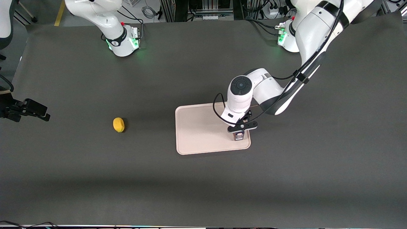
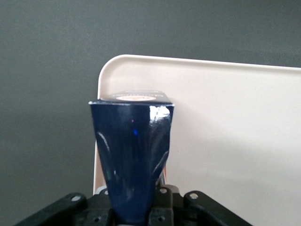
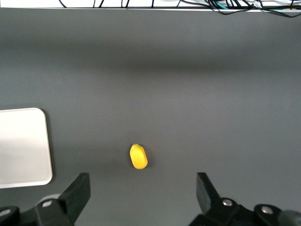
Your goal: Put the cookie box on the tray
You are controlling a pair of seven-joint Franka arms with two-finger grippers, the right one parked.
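Observation:
The dark navy cookie box (image 1: pixel 239 137) stands upright over the corner of the pale-pink tray (image 1: pixel 200 133) that is nearest the front camera, toward the working arm's end. My left gripper (image 1: pixel 240 131) points straight down and is shut on the box's upper end. In the left wrist view the cookie box (image 2: pixel 134 155) is pinched narrow where it is gripped. Its lower end sits over the rounded corner of the tray (image 2: pixel 235 117). Whether the box touches the tray surface does not show.
A small yellow rounded lump (image 1: pixel 118 124) lies on the dark mat, beside the tray toward the parked arm's end. The same yellow lump (image 3: pixel 138 157) appears in the right wrist view, along with a corner of the tray (image 3: pixel 23 146).

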